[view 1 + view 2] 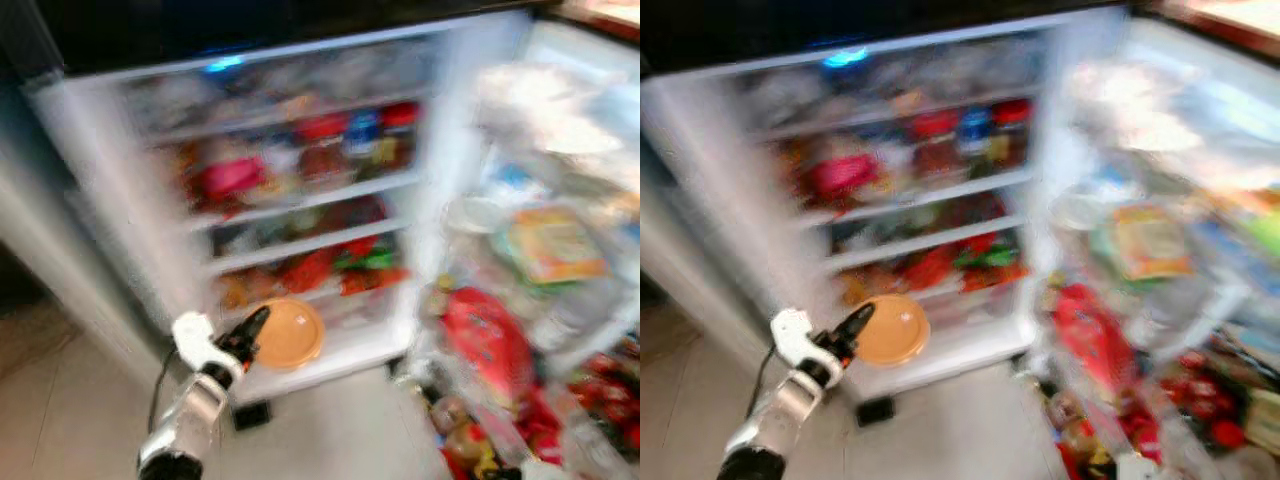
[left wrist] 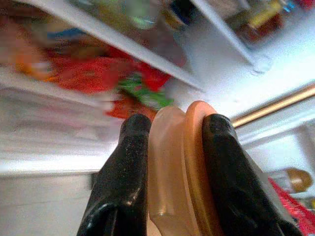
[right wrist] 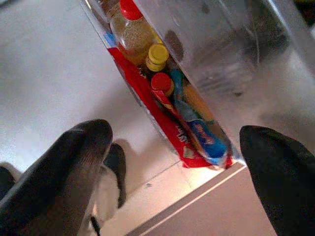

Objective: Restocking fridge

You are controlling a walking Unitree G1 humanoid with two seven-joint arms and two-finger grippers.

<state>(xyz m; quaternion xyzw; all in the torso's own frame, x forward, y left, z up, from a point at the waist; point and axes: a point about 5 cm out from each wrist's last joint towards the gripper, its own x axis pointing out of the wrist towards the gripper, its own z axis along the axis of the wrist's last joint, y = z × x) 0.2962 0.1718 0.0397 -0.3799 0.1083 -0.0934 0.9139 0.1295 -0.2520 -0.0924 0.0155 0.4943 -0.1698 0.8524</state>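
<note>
The fridge point(image 1: 120, 200) stands open in front of me, its shelves crowded with red, green and blue packages, all blurred. My left gripper point(image 1: 250, 335) is raised before the lowest shelf and is shut on a flat round orange container point(image 1: 290, 333). In the left wrist view the container point(image 2: 182, 172) sits edge-on between the two black fingers point(image 2: 125, 177). My right gripper point(image 3: 177, 162) is open and holds nothing, hanging low beside the door shelf, where bottles point(image 3: 157, 56) with red and yellow caps stand.
The open fridge door point(image 1: 560, 260) on the right carries full racks of packets and bottles. A long red packet point(image 1: 490, 340) leans in the lower door shelf. Pale tiled floor point(image 1: 60, 400) lies before the fridge. A small dark object point(image 1: 250, 413) sits on the floor by the fridge base.
</note>
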